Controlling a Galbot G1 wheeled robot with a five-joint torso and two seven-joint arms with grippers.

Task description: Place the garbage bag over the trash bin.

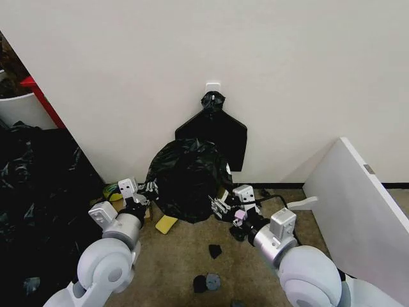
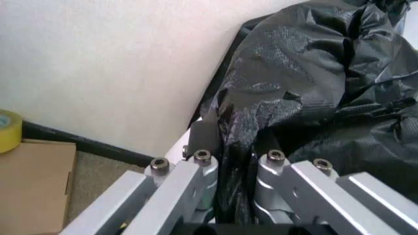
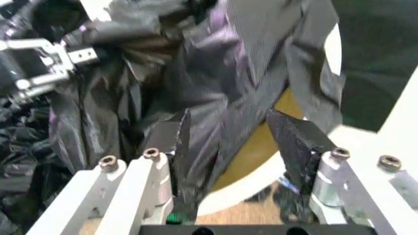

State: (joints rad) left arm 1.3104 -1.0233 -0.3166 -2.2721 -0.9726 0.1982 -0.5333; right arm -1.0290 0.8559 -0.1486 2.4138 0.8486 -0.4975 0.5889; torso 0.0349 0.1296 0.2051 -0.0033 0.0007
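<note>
Two tools flank the garbage bag (image 1: 186, 179) draped over the trash bin (image 3: 261, 188) — left tool (image 1: 148, 188) clenched on film, right tool (image 1: 219, 205) released around a fold.

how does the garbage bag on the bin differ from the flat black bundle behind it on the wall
The garbage bag is crinkled, glossy and bulging, draped over the trash bin; the flat black bundle is smooth and matte. The bag sits low at the floor between both grippers; the bundle hangs higher, knotted on top. Both are black plastic.
</note>
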